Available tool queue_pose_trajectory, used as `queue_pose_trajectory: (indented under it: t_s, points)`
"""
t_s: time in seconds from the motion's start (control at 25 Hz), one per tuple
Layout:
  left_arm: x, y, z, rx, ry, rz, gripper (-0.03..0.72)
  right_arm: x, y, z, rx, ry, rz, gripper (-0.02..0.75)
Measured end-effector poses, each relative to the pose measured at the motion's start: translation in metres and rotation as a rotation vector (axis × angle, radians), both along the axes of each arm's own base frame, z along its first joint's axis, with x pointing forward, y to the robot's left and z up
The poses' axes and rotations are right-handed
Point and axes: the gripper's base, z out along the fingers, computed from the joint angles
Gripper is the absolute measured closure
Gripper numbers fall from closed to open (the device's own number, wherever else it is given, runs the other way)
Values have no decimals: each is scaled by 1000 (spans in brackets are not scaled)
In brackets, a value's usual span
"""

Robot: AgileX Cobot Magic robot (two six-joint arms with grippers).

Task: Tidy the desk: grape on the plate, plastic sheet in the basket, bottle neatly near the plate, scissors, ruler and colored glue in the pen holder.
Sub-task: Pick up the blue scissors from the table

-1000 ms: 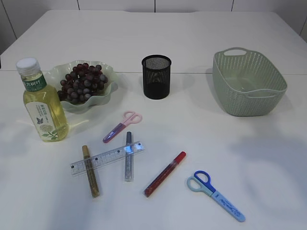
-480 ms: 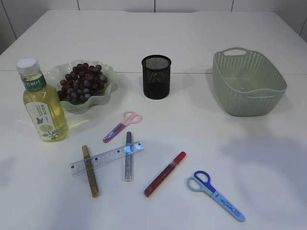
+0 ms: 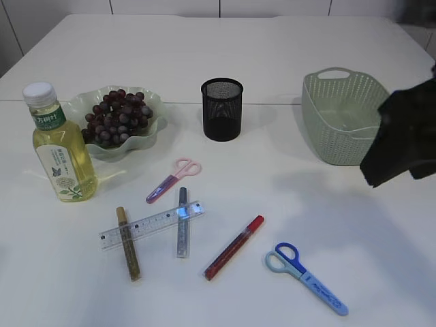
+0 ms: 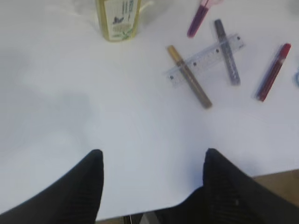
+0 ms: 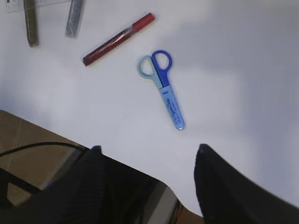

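On the white desk [image 3: 286, 61], a bunch of dark grapes [image 3: 117, 117] lies in a pale green wavy-rimmed plate [image 3: 154, 133] at the far left, and a bottle [image 3: 60, 146] of yellow liquid with a white cap stands upright just beside it, nearer and to the left. A black mesh pen holder [image 3: 222, 109] stands at the far middle, and a green woven basket [image 3: 351, 124] sits at the far right. Pink scissors [image 3: 175, 178] lie nearer than the plate. Below them a clear ruler [image 3: 152, 224] lies at a slant, crossing over a gold glue stick [image 3: 128, 242] and a silver glue stick [image 3: 182, 221]. A red glue stick [image 3: 235, 246] lies to their right, apart from them, and blue scissors [image 3: 305, 276] lie near the front right. The right arm [image 3: 403, 133] shows as a dark blurred mass in front of the basket's right side. The left gripper [image 4: 152, 161] hangs over bare desk near the front edge with its fingers [image 4: 88, 172] apart and nothing between them. The right gripper [image 5: 147, 154] hangs above the desk's near edge, with the blue scissors beyond it, fingers [image 5: 210, 172] likewise apart and holding nothing.
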Motion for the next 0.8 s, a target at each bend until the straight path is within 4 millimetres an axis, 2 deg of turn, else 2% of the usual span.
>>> queue_pose_trajectory:
  t_s: [0.28, 0.64, 0.8]
  points:
    - [16, -4, -18, 40, 224, -12, 202, 14, 21, -26, -117, 59, 93, 260]
    - [24, -6, -25, 31, 267, -12, 209, 27, 29, -45, -196, 64, 193, 260]
    - [24, -6, -25, 29, 268, -12, 221, 38, 37, -67, -208, 142, 211, 260]
